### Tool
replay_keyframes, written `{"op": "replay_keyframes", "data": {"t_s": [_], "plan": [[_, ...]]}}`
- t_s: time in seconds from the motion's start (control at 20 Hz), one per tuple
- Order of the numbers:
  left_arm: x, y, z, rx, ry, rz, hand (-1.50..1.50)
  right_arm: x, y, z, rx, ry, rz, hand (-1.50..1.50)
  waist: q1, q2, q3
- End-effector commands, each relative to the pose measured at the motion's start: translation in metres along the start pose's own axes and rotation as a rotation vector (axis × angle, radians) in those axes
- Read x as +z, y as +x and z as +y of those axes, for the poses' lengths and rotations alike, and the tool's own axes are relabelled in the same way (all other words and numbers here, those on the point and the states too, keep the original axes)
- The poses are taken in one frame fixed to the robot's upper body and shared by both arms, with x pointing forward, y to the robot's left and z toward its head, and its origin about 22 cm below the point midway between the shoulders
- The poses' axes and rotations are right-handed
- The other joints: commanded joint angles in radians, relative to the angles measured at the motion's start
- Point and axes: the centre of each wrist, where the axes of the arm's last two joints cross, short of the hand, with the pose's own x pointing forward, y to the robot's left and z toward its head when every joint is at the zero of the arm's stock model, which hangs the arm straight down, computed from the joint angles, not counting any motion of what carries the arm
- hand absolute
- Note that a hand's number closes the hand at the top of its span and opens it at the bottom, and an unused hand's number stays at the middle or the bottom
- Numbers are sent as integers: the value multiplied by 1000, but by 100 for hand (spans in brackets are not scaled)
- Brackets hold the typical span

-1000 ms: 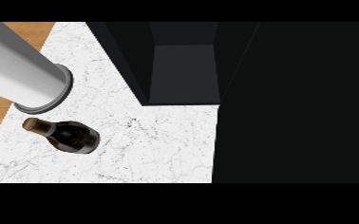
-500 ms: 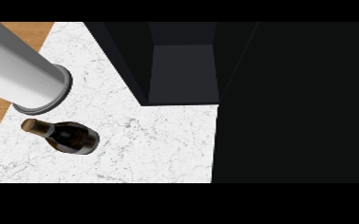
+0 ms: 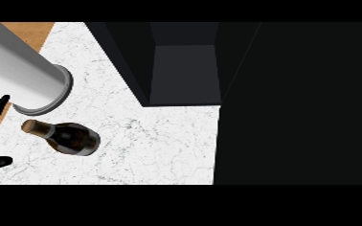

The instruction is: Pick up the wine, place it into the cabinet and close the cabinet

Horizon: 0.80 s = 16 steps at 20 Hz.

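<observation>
A dark wine bottle (image 3: 65,137) stands upright on the white marble counter (image 3: 155,143), its cork-coloured top pointing to the upper left. Just above it is the base of a grey cylinder standing on the counter. Of my left hand (image 3: 3,162) only small black bits show at the left edge, beside the bottle and apart from it. The dark cabinet (image 3: 185,72) stands open at the back, and its inside holds nothing. My right hand does not show.
A broad black panel (image 3: 290,105) fills the whole right side, beside the cabinet's opening. A strip of wood (image 3: 28,31) shows beyond the counter's far left corner.
Bottle and grey cylinder stand where they were. Small black parts of my left hand have come into sight at the left edge.
</observation>
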Motion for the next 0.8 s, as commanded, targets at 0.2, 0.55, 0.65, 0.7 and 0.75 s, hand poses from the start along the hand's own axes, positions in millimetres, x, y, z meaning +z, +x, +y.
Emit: {"op": "replay_keyframes", "data": {"t_s": [0.2, 0.55, 0.65, 0.7, 0.75], "plan": [[-4, -51, 35, -10, 5, 52, -150, 15, 23, 2, -96, 22, -66, -150, 1, 1, -1], [-15, -99, 11, 16, -26, 126, -150, 13, 24, -1, -77, 20, -77, -150, 1, 2, -1], [4, -108, 36, 61, -59, 147, -150, 11, 16, 1, -88, 43, -56, -150, 3, 2, -1], [-20, -112, 24, 70, -69, 142, -150, 16, 12, -2, -83, 54, -53, -150, -10, 2, -1], [5, -122, 35, 87, -92, 147, -150, 19, 21, -7, -71, 63, -48, -150, -5, 3, -1]]}}
